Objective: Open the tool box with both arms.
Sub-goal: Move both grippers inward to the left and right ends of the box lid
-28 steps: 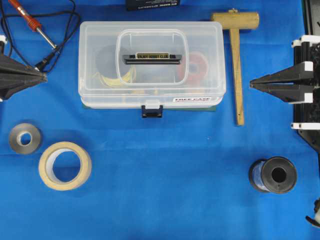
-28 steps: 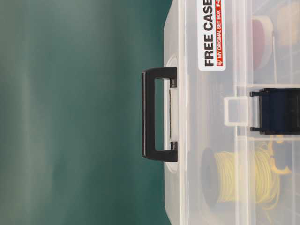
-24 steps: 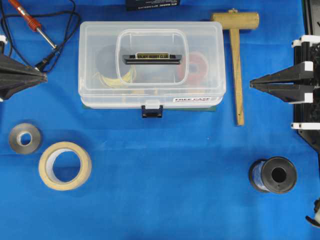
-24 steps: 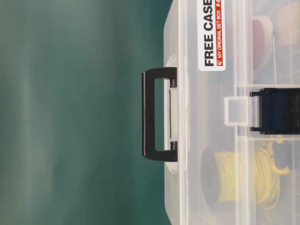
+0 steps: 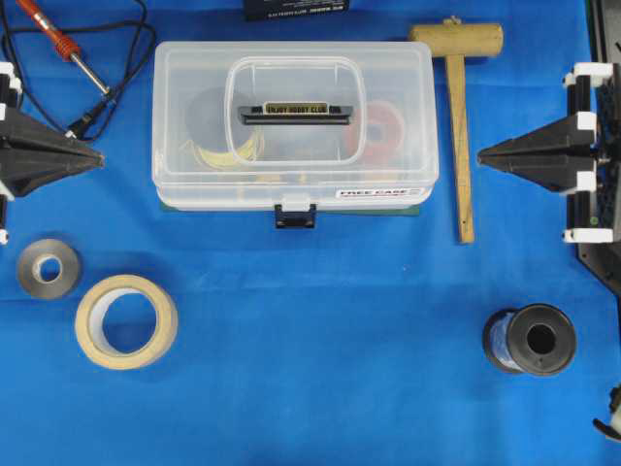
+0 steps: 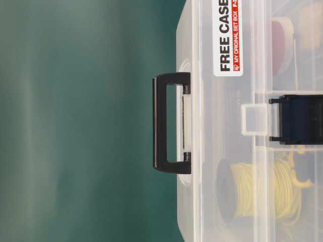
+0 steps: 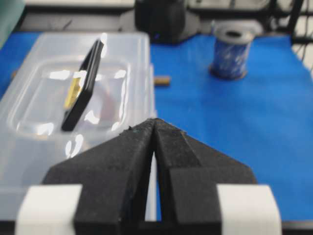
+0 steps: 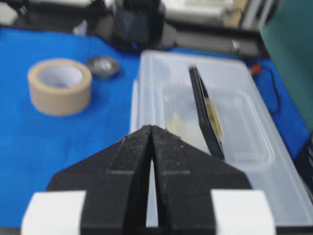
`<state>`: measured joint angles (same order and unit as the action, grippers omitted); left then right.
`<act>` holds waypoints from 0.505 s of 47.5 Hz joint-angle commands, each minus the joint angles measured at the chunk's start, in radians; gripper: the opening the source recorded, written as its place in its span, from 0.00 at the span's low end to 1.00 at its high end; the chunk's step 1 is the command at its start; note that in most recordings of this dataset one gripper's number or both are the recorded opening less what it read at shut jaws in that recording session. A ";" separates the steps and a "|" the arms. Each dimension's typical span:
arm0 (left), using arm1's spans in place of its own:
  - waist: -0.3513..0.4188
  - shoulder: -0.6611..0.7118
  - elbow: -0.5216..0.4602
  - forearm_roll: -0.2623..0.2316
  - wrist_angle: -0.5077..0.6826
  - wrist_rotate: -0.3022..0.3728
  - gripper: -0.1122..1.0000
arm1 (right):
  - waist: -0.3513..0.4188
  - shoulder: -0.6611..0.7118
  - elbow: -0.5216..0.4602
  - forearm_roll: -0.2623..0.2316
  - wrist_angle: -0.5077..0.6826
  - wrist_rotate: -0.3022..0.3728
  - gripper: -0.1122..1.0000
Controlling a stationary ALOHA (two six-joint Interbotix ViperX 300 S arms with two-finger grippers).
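Observation:
The tool box (image 5: 294, 124) is a clear plastic case lying closed on the blue cloth, with a black handle (image 5: 294, 115) in the lid recess and a dark latch (image 5: 295, 216) on its front edge. The table-level view is filled by the tool box (image 6: 252, 151), its handle (image 6: 161, 122) and its latch (image 6: 298, 119). My left gripper (image 5: 100, 157) is shut, empty, pointing at the box's left end from a short way off. My right gripper (image 5: 480, 155) is shut, empty, pointing at the right end. Each wrist view shows closed tips, left gripper (image 7: 155, 120) and right gripper (image 8: 149, 127), before the tool box (image 7: 44, 112) (image 8: 234, 122).
A wooden mallet (image 5: 458, 107) lies between the box and my right gripper. A soldering iron (image 5: 58, 41) with cable lies at the back left. A grey tape roll (image 5: 48, 268), a beige tape roll (image 5: 126, 321) and a dark spool (image 5: 531, 340) sit nearer the front.
Both grippers have turned slightly. The tool box has not moved.

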<state>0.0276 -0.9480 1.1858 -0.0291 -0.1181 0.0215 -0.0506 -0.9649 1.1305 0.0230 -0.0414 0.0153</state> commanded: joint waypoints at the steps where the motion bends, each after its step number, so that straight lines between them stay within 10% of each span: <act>1: 0.021 0.009 0.000 -0.002 0.015 0.002 0.10 | -0.021 0.002 -0.026 0.008 0.041 0.003 0.11; 7: 0.035 0.011 0.021 -0.002 0.021 0.000 0.21 | -0.040 0.009 -0.020 0.018 0.124 0.003 0.28; 17: 0.044 0.014 0.046 -0.002 0.049 0.002 0.78 | -0.048 0.043 -0.014 0.023 0.232 0.003 0.83; 24: 0.066 0.015 0.060 -0.002 0.069 0.000 0.90 | -0.078 0.071 -0.009 0.023 0.275 0.003 0.85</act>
<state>0.0767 -0.9403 1.2502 -0.0291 -0.0491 0.0215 -0.1104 -0.9158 1.1321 0.0430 0.2209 0.0169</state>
